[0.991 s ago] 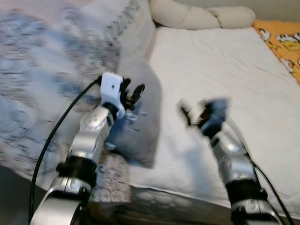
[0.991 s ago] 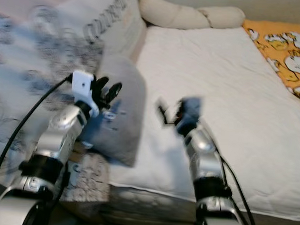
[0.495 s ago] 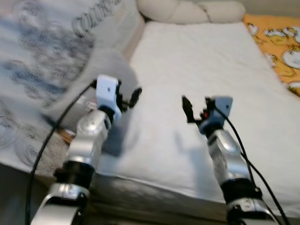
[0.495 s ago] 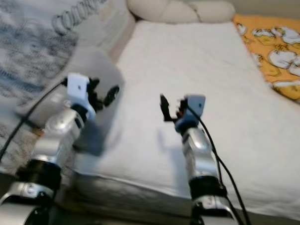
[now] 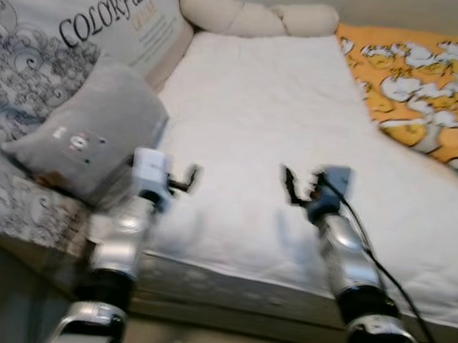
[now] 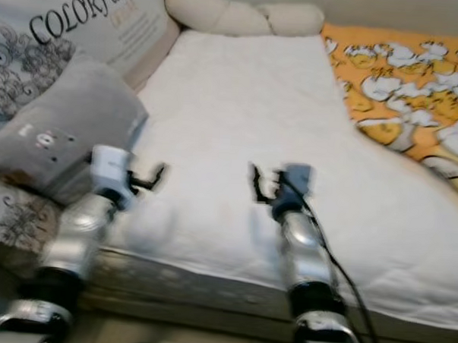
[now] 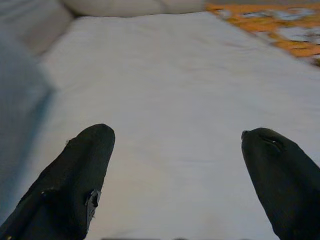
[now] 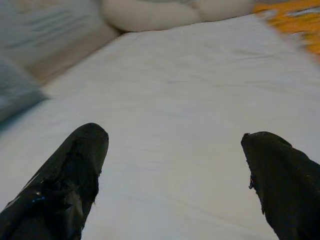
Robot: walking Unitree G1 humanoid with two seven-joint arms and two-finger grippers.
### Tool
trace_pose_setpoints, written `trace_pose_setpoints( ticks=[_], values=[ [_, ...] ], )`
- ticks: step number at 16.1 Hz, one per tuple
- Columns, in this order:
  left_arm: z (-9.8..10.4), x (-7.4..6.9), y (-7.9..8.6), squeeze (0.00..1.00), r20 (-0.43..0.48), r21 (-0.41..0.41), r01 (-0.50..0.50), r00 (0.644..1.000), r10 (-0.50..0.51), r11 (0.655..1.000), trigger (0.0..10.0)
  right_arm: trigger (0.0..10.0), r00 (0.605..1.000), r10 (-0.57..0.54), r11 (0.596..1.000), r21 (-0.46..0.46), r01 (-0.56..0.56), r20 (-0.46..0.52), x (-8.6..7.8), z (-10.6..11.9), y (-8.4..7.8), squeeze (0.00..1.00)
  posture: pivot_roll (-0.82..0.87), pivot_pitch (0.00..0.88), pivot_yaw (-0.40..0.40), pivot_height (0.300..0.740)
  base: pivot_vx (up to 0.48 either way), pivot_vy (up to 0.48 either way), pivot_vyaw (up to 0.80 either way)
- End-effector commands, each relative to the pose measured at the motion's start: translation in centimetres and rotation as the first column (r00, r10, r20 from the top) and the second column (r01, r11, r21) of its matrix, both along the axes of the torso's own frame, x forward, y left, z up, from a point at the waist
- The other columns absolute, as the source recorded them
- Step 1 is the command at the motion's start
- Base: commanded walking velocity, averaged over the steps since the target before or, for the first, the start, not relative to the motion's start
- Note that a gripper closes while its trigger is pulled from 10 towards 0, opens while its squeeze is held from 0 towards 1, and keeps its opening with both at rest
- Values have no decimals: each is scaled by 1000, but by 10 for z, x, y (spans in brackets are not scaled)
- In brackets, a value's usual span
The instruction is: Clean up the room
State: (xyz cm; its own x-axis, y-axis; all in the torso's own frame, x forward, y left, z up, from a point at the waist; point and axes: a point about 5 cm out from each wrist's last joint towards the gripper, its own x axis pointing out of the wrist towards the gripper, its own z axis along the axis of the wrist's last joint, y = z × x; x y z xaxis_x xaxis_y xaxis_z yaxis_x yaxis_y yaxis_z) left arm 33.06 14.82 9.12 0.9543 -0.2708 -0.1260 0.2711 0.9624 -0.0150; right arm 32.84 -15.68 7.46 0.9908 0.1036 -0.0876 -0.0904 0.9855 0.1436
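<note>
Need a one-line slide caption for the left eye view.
Both open grippers, left gripper and right gripper, hover over the white mattress; grey cushion at left, orange patterned blanket at right.

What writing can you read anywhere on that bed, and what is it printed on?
"COLORFUL": large dark capitals on the patterned pillow at the bed's left side; the word after it is cut off by the picture's edge.
Smaller lines beneath it on the same pillow: too small and blurred to read.
The grey cushion has small pale marks, not legible as text.
</note>
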Motion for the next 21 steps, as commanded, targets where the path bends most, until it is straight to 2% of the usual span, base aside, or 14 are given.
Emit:
trace_pose_setpoints(
  ticks=[1, 9, 21],
  values=[
    [6, 3, 8, 1000, 23, 17, -29, 999, 28, 999, 10000, 10000, 1000, 10, 1000, -2, -10, 30, 4, 7, 7, 1000, -56, 0, 58, 740, 0, -480, 0],
    [7, 4, 5, 1000, 28, 17, -16, 999, 16, 1000, 10000, 10000, 999, -44, 999, -15, 44, 12, 5, 4, -2, 1000, -58, 0, 62, 740, 0, -480, 0],
    [6, 1, 4, 1000, 44, 25, -2, 999, 1, 1000, 10000, 10000, 999, -51, 998, -37, 51, 8, 0, -2, -5, 1000, -60, 0, 68, 740, 0, -412, 0]
  ],
)
